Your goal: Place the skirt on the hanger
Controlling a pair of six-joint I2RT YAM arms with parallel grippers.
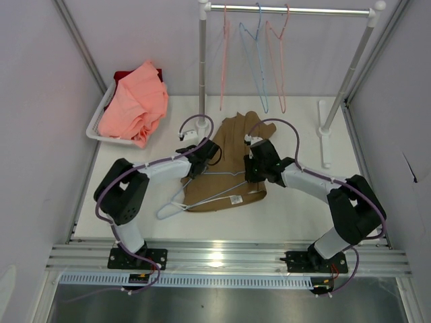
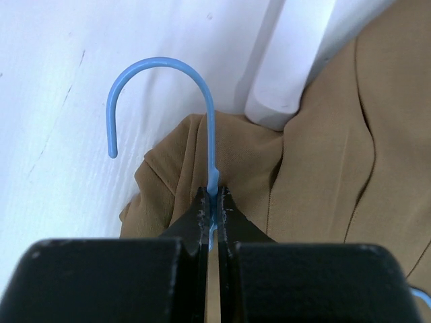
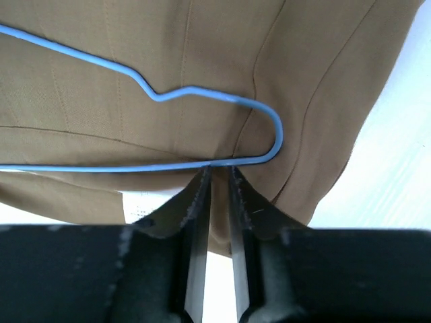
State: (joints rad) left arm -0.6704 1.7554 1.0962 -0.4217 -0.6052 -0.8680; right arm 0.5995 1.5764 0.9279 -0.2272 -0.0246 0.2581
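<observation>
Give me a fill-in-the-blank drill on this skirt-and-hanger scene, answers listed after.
1. The left gripper is shut on the hanger just below its ___.
2. The hanger lying on the skirt is ___ in colour.
3. On the rail hang ___ spare hangers.

Missing words: hook; blue; three.

Standing here, I can't read any lettering, number or brand anywhere. The only candidate is a small white label (image 1: 236,200) on the skirt (image 1: 232,131) at its waistband, just on the arm-base side of the right gripper (image 1: 250,176) jaws. Its print is too small to make out.
</observation>
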